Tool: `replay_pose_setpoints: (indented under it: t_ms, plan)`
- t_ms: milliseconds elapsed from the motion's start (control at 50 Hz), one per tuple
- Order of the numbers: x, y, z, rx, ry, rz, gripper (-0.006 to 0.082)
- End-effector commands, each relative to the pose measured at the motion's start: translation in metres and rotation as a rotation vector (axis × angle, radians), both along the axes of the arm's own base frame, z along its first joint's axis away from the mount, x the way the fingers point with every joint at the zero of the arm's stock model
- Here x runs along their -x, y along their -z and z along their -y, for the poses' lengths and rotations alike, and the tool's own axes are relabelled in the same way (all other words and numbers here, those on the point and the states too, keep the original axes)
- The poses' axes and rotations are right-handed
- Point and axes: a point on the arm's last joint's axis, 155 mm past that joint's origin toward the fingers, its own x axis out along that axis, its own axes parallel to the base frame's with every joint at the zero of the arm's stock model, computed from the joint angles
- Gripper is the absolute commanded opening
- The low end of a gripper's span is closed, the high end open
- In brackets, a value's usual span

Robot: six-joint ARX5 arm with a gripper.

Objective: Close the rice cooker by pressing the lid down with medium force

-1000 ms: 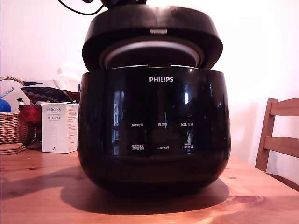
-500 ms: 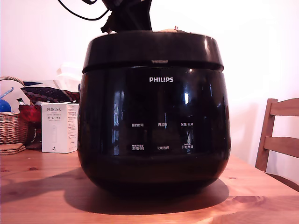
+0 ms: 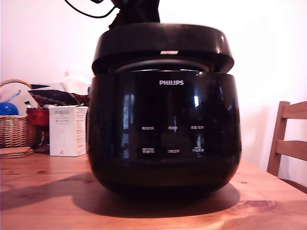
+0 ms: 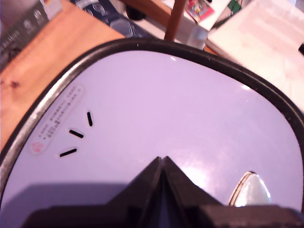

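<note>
From my wrist view, the gripper [image 4: 163, 160] has its fingers pressed together, tips meeting on the glossy top of the lid [image 4: 171, 109] near three vent slots [image 4: 76, 134]. In the exterior view the rice cooker [image 3: 163, 139] stands mid-bench [image 3: 43, 196], and the lid [image 3: 163, 45] is not latched: a gap with a pale band of inner plate shows above the body's front rim. I judge the pressing step unfinished; my next move calls for a firmer, straight-down push until that gap closes. Room is open overhead. The white box [image 3: 67, 130] and basket [image 3: 14, 127] sit close together at the exterior view's left, a chair [image 3: 290, 139] at its right.
</note>
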Motion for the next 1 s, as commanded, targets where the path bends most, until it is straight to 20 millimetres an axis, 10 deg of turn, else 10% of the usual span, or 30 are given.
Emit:
replay_pose_setpoints:
  t_ms: [0, 980]
  plan:
    - [0.004, 0.018, 0.002, -0.019, 0.009, -0.038, -0.0024]
    - [-0.033, -0.017, 0.018, 0.133, -0.023, 0.104, -0.0024]
